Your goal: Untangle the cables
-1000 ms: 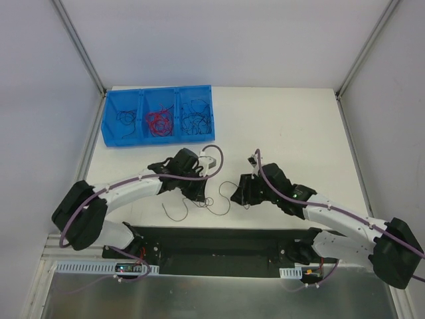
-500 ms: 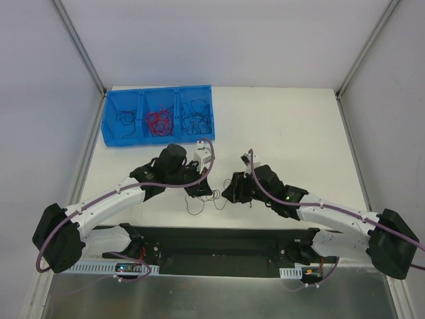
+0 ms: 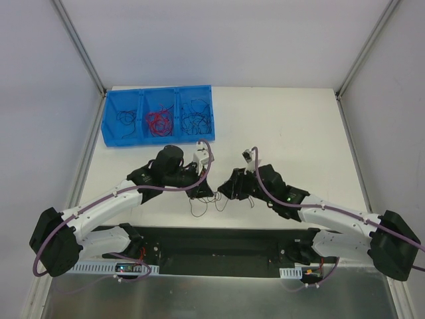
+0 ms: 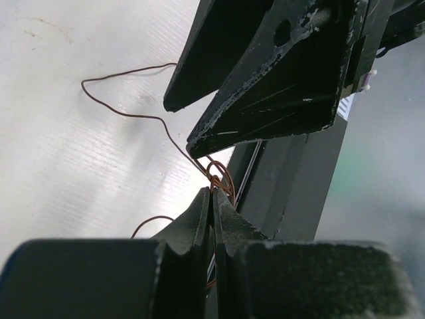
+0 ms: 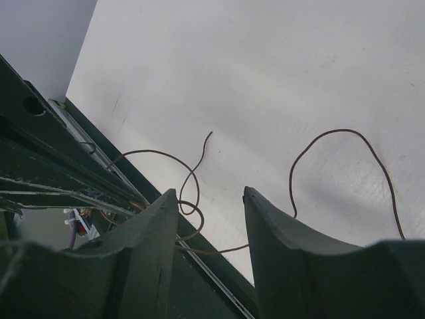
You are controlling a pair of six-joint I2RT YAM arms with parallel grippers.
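Observation:
The cables here are a small tangle of thin dark wire hanging and lying at the table's near edge between my two arms. My left gripper is shut on a small knot of that wire, and one strand trails away over the white table. My right gripper faces it, almost tip to tip. In the right wrist view the right gripper stands open, a wire loop lies against its left finger, and a strand crosses the gap. Another loop lies on the table beyond.
A blue three-compartment bin stands at the back left, holding black wires, red wires and more black wires. The black base plate runs along the near edge just under both grippers.
The left arm has risen and lifted the wire tangle higher above the table. The right gripper has moved left to meet it and its jaws have narrowed slightly.

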